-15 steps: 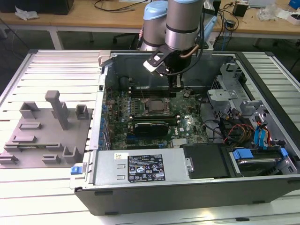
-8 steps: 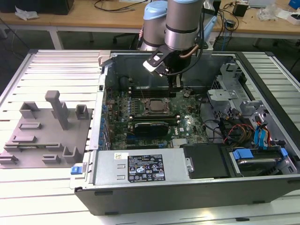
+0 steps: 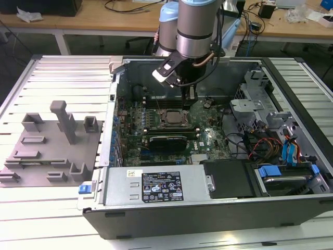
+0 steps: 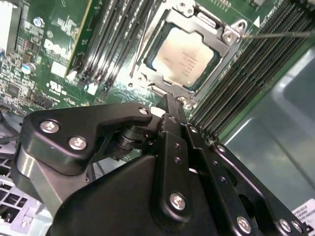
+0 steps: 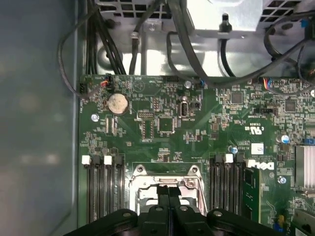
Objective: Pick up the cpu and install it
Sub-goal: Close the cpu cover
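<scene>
The cpu (image 4: 184, 55) sat in the motherboard socket (image 4: 224, 39), apparently placed though its latch was hard to judge, while the gripper (image 4: 168, 101) hung just beside it, fingers pressed together and holding nothing.

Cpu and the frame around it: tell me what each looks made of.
The cpu: a metal top, it seems, pale silver-grey with a dull satin sheen that reflects light softly. The frame: probably pressed steel, brighter and glossier, with sharp highlights along its thin bent edges and screws at its corners.
</scene>
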Robot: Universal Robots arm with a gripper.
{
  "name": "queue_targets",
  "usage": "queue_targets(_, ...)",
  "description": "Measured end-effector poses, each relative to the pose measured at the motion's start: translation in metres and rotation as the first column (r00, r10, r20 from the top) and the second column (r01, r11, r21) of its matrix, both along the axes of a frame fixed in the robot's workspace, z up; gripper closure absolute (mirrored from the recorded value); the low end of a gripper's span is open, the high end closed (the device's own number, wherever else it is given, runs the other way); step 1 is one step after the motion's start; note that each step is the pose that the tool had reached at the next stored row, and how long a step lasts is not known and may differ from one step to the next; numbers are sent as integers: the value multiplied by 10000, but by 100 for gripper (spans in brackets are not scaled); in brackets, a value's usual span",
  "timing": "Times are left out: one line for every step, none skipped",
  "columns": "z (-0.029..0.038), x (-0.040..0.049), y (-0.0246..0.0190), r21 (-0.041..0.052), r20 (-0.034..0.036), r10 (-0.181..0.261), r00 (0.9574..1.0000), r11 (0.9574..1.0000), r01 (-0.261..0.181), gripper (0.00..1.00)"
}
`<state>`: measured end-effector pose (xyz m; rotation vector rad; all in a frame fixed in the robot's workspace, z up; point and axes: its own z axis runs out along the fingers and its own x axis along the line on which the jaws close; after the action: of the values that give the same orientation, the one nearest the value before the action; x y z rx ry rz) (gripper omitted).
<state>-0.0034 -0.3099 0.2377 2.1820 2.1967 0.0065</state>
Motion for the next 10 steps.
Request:
queue_targets(-5, -19, -23, 0, 0, 0, 10000, 10000, 0, 89)
queue_targets(-8, -30, -36, 1, 0, 0, 10000, 10000, 0, 89)
queue_targets(-10, -43, -48, -1, 0, 1, 10000, 10000, -1, 89)
queue_targets(-14, -75, -61, 0, 0, 0, 10000, 10000, 0, 89)
queue_targets(-17, -96, -63, 2, 1, 1, 10000, 10000, -1, 89)
queue_targets(-20, -119, -64, 2, 1, 3, 10000, 10000, -3, 89)
queue_targets(-19, -152, -65, -1, 2, 0, 10000, 10000, 0, 89)
queue_targets(-19, -152, -65, -1, 1, 0, 10000, 10000, 0, 89)
queue_targets(-19, -152, -65, -1, 1, 1, 10000, 10000, -1, 89)
queue_targets(-19, -153, -65, 0, 1, 2, 10000, 10000, -2, 89)
